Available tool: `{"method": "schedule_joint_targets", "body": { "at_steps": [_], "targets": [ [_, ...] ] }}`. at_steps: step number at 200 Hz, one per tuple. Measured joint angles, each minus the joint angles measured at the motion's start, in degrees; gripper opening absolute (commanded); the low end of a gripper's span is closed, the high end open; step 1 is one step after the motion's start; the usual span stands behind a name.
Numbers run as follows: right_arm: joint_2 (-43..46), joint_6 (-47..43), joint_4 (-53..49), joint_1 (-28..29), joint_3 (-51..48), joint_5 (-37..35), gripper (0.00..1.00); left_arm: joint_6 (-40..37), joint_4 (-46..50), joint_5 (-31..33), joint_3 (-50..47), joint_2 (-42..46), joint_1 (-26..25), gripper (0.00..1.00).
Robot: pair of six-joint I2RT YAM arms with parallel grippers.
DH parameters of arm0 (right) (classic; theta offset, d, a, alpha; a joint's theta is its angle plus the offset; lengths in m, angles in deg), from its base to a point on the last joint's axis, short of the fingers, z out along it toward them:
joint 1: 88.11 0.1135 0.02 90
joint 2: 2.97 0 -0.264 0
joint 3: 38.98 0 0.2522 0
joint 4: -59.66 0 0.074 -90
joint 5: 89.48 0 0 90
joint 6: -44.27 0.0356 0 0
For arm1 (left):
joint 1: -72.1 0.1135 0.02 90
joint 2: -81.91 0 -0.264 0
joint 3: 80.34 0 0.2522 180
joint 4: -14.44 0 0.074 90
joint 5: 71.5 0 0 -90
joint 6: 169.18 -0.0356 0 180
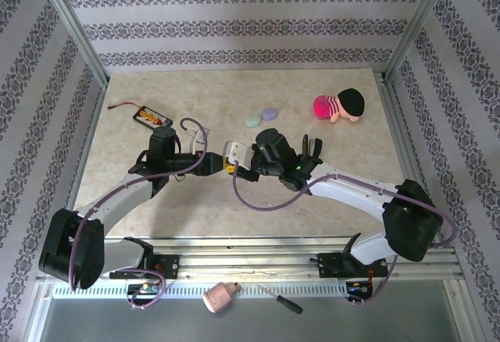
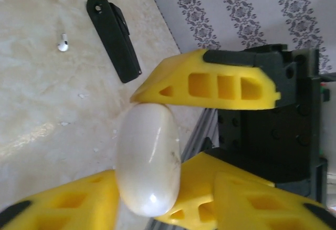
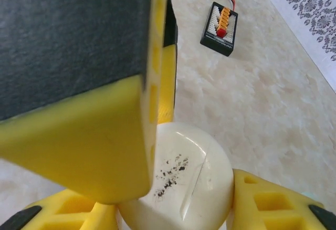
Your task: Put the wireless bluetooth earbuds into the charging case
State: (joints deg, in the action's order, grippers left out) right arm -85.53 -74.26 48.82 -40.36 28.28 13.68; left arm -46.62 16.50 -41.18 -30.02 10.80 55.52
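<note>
- Left gripper (image 1: 224,164) and right gripper (image 1: 244,172) meet tip to tip over the middle of the table (image 1: 337,220), seen from above, with a white case (image 1: 237,153) between them. Farther back lie a lilac case (image 1: 269,113) and a mint-green case (image 1: 252,121), touching.
- Left wrist: the white case (image 2: 148,159) is a smooth, glossy pebble standing on end. One yellow finger of the left gripper touches its side. The other sits past a finger of the right gripper, so I cannot tell whether it truly grips. A tiny white earbud (image 2: 63,42) with a short stem lies on the table near a black bar (image 2: 113,35).
- Right wrist: the right gripper stands narrow, clamped on the white case (image 3: 189,183), one finger on each side. The case is off-white, with a thin seam and dark specks.
</note>
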Motion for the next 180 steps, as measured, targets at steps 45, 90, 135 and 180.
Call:
{"method": "schedule_joint_targets", "body": {
  "at_steps": [45,90,135,180],
  "targets": [
    [1.4,0.0,-0.4,0.0,0.0,0.7,0.41,1.4,-1.4,-0.8,0.0,-0.4,-0.2,0.21],
    [2.1,0.0,-0.6,-0.4,-0.1,1.5,0.63,1.0,-2.1,-1.7,0.0,-0.3,-0.4,0.17],
    [6.5,5.8,-0.5,-4.9,-1.6,13.3,0.75,-3.4,-5.7,-1.1,0.0,1.7,-1.2,0.1],
    [10.9,19.3,2.5,-10.5,-2.9,26.5,0.73,-6.9,-13.0,-0.3,0.0,3.0,-1.3,0.12]
  ]
}}
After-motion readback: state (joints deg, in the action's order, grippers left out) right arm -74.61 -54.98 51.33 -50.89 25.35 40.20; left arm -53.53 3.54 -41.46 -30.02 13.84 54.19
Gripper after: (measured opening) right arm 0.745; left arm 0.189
